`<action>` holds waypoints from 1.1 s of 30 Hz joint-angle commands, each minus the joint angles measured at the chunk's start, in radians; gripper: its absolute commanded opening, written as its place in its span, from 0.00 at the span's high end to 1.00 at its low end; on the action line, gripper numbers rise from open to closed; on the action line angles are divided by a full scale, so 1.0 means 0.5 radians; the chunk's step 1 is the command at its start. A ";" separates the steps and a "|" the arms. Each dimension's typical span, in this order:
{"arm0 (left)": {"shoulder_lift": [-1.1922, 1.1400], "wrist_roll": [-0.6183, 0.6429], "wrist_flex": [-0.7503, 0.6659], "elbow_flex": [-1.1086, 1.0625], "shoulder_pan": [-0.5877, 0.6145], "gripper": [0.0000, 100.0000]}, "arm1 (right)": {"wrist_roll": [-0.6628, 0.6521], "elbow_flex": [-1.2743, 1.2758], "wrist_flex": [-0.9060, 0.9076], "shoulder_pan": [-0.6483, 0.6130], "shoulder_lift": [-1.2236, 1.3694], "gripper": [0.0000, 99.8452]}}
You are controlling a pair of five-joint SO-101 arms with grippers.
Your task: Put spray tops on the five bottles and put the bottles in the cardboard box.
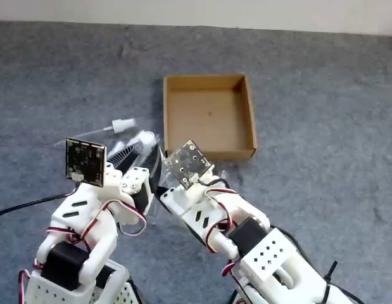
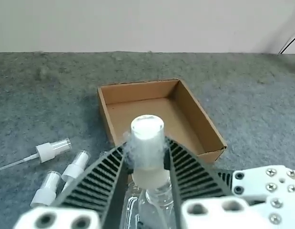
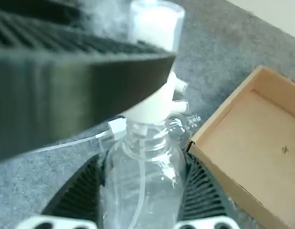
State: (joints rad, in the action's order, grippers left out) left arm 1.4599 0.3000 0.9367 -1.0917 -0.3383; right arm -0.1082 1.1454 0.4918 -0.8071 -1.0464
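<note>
A clear bottle (image 3: 140, 181) stands upright between the ribbed fingers of my right gripper (image 3: 142, 162), which is shut on its body. A white spray top with a clear cap (image 2: 147, 138) sits on the bottle's neck. My left gripper (image 2: 147, 145) is shut on this top from both sides. Its dip tube hangs inside the bottle. In the high view the left gripper (image 1: 142, 157) is just left of the box's near left corner. The open cardboard box (image 1: 208, 117) lies beyond the grippers with nothing in it.
Loose spray tops (image 2: 53, 149) (image 2: 75, 167) (image 2: 46, 188) lie on the grey carpet left of the box, one with a long tube (image 1: 116, 126). Another clear bottle (image 3: 188, 123) seems to lie near the box's corner. Open carpet lies to the right of the box.
</note>
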 commanded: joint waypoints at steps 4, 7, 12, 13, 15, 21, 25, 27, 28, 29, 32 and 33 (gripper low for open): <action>-0.026 -0.003 -0.034 0.048 -0.091 0.99 | 0.021 -0.038 -0.130 0.029 -0.081 1.00; -0.026 -0.003 -0.034 0.051 -0.094 0.99 | 0.021 -0.029 -0.195 0.029 -0.078 1.00; -0.023 -0.015 -0.034 0.057 -0.094 0.96 | 0.018 -0.029 -0.198 0.029 -0.081 1.00; -0.023 -0.015 -0.034 0.057 -0.094 0.94 | 0.018 -0.029 -0.198 0.029 -0.081 1.00; -0.023 -0.015 -0.034 0.054 -0.094 0.91 | 0.018 -0.029 -0.198 0.029 -0.081 1.00; -0.017 -0.018 -0.021 0.063 -0.023 0.89 | 0.018 -0.038 -0.198 0.032 -0.081 1.00; -0.017 -0.172 -0.018 0.146 0.017 0.89 | 0.018 -0.038 -0.201 0.121 -0.072 1.00; -0.014 -0.196 0.046 0.186 0.060 0.89 | 0.018 -0.038 -0.201 0.210 -0.072 1.00; -0.014 -0.199 0.071 0.198 0.075 0.89 | 0.018 -0.038 -0.201 0.250 -0.072 1.00; -0.014 -0.203 0.086 0.210 0.087 0.89 | 0.018 -0.038 -0.201 0.275 -0.072 1.00; -0.014 -0.298 0.095 0.232 0.143 0.89 | 0.012 -0.038 -0.201 0.290 -0.069 1.00; -0.014 -0.334 0.095 0.253 0.155 0.89 | 0.012 -0.038 -0.201 0.290 -0.069 1.00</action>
State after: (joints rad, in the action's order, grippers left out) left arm 1.4461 0.2018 0.9812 -1.0319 -0.3000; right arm -0.1066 1.1423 0.4212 -0.6797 -1.0495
